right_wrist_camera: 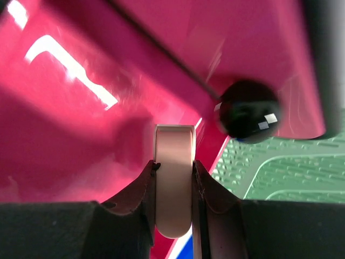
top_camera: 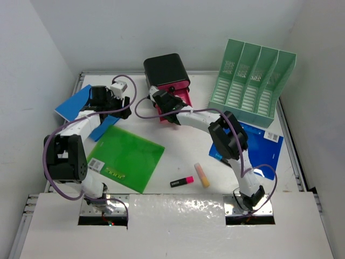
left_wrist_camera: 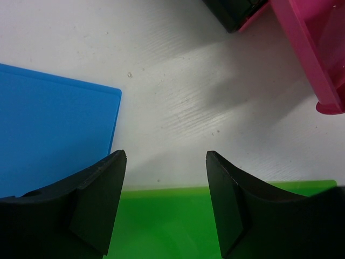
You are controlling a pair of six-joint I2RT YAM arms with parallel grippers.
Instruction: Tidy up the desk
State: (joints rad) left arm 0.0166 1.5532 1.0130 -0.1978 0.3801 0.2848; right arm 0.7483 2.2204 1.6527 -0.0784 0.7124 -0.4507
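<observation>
Right gripper [right_wrist_camera: 174, 164] is pinched narrow on a pale beige rounded piece [right_wrist_camera: 174, 141] (can't tell what it is), with one black finger on each side of it. The piece sits right up against the pink drawer [right_wrist_camera: 108, 81], near the drawer's black knob [right_wrist_camera: 248, 110]; contact with the drawer is unclear. The drawer sticks out of a black box [top_camera: 166, 70] at the far middle of the desk [top_camera: 178, 156] — a big white tabletop with metal rails that fills the top view and carries everything. On the other arm the left gripper [left_wrist_camera: 167, 156] has its jaws wide apart with nothing between them. It sits over bare white surface at the far left, with the blue folder [left_wrist_camera: 54, 118] just to one side and the edge of the green folder [left_wrist_camera: 178, 221] under its fingertips in the wrist view. A green slotted file organizer [top_camera: 252, 81] stands at the far right corner. A second blue folder [top_camera: 267, 145] with white labels lies flat below it, partly under the right arm. Near the front middle lie a pink highlighter [top_camera: 182, 182] and, just beside it, a pale orange stick [top_camera: 201, 175].
</observation>
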